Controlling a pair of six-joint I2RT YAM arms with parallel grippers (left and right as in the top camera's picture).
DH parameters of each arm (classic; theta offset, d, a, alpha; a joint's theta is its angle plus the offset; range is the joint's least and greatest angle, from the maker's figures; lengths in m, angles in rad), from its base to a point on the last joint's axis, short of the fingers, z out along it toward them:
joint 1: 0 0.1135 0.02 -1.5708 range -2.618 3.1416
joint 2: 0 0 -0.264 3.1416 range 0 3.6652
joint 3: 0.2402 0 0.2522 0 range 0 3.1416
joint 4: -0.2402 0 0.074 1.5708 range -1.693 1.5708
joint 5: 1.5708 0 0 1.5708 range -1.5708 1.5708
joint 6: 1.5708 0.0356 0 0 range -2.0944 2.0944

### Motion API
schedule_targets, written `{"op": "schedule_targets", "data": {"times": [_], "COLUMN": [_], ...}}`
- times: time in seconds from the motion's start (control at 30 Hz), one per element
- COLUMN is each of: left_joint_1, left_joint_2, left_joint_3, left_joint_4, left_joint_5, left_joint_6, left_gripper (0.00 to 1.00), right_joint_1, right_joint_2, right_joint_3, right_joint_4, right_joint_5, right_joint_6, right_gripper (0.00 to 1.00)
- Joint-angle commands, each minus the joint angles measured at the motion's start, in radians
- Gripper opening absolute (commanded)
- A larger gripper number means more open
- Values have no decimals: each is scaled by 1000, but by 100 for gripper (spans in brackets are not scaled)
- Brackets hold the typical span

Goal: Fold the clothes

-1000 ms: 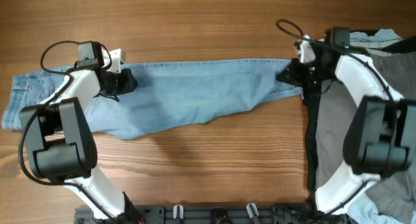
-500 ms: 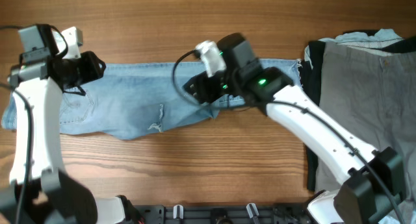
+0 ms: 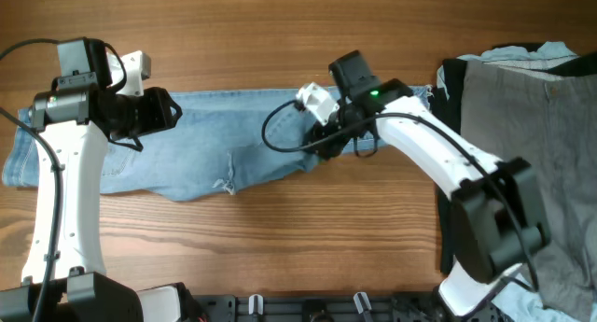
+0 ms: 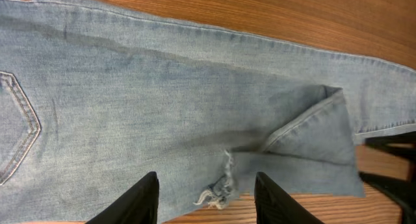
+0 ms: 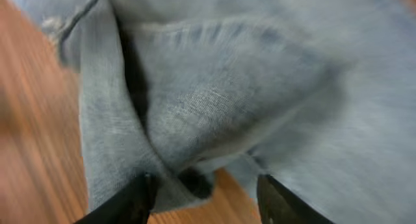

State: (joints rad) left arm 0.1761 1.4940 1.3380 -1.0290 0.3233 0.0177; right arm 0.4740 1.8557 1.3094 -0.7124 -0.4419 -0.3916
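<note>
- Since denim is soft yet fairly heavy, expect the jeans [image 3: 215, 145] to drape and sag when you lift them, not slide.
- They lie flat across the table [image 3: 280, 42], with a flap [image 4: 312, 130] of leg doubled back near the middle.
- Your left gripper [image 4: 205, 185] hangs spread and empty above the cloth.
- Your right gripper [image 5: 205, 195] is spread too, and the bunched denim between its fingers looks unpinched.
- Take hold at the waistband [image 3: 17, 145] or a folded edge, both layers together.
</note>
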Motion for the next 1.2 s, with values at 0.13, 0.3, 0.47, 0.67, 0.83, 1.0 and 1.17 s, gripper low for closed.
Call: {"op": "schedule_targets", "data": {"times": [0.13,0.3,0.47,0.67,0.83,1.0,1.17], "left_joint_1": [-5,-5,-5,11,34,34,34], "left_joint_2": [8,8,8,-10,-39,-39,-39], "left_joint_3": [1,1,1,1,1,1,1], "left_joint_4": [3,5,5,-12,-23,-16,-15], "left_joint_5": [1,1,1,0,2,1,1], "left_joint_6": [0,1,1,0,-3,-3,-3], "left_gripper": [48,49,49,48,50,51,52], "right_joint_1": [24,52,148,255,259,260,231], "right_joint_2": [22,5,-124,-3,116,104,-20], "right_joint_3": [-1,6,120,137,137,137,214], "right_joint_4": [-143,-191,-186,6,15,-63,21], "right_joint_5": [-275,-339,45,166,118,102,201], "right_joint_6": [-237,-275,-174,-158,-220,-223,103], "right_gripper": [57,49,54,59,64,7,4]}}
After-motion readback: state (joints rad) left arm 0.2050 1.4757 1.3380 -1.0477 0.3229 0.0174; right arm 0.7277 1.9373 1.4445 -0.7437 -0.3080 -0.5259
